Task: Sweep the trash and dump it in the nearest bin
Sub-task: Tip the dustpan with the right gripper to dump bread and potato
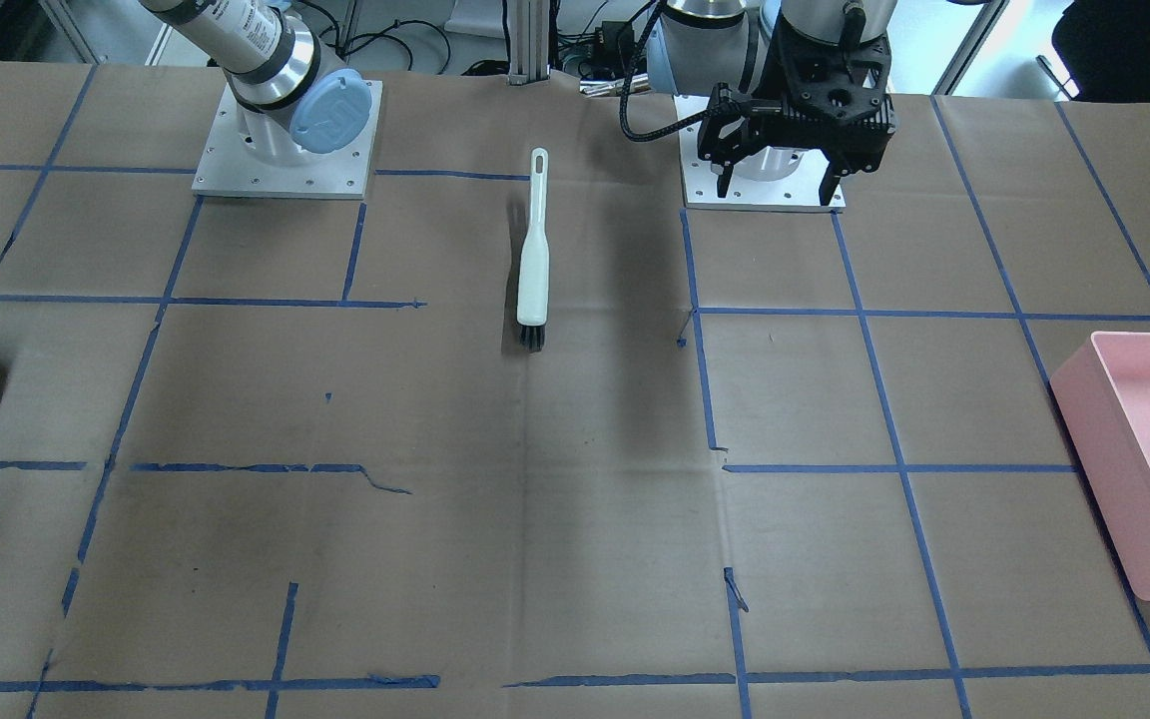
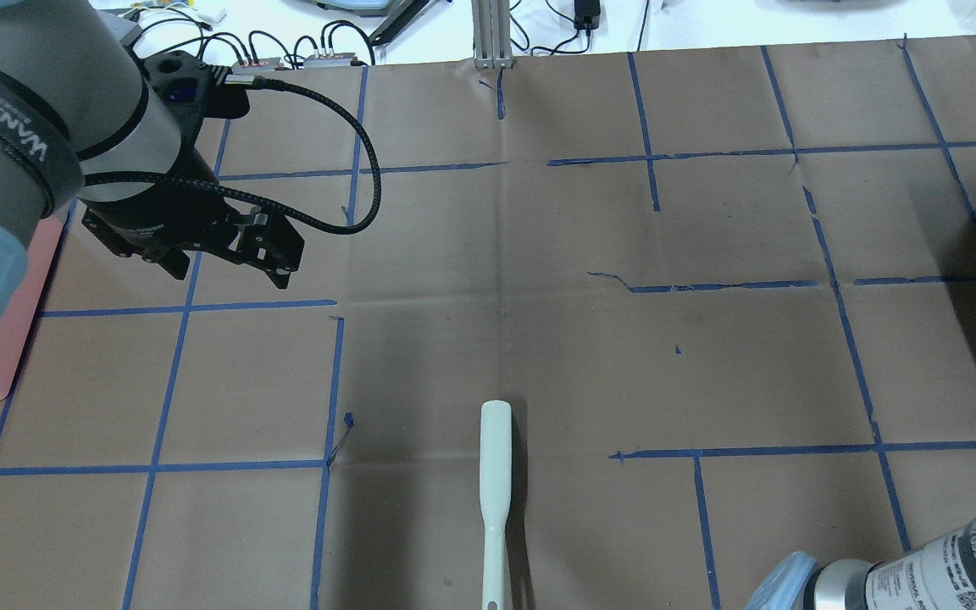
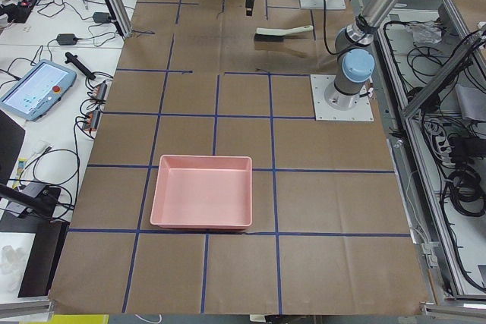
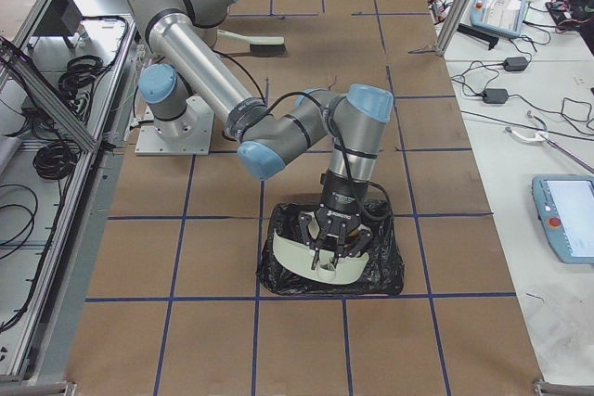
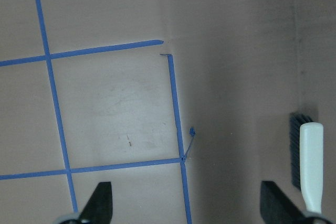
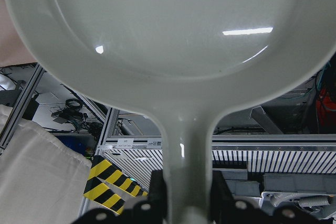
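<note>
Lower middle of the right-side view: the right gripper (image 4: 332,246) is clamped on the handle of the white plastic dustpan (image 4: 320,264), tipped over the black bag-lined bin (image 4: 380,271). No food scraps show on the brown paper; probably they're in the bag, though I can't see inside. Best now: tilt steeper, pan lip inside the rim. Farther up, the white-handled brush (image 1: 533,260) lies flat. Beyond it, the left gripper (image 1: 777,190) hangs, fingers spread and empty.
</note>
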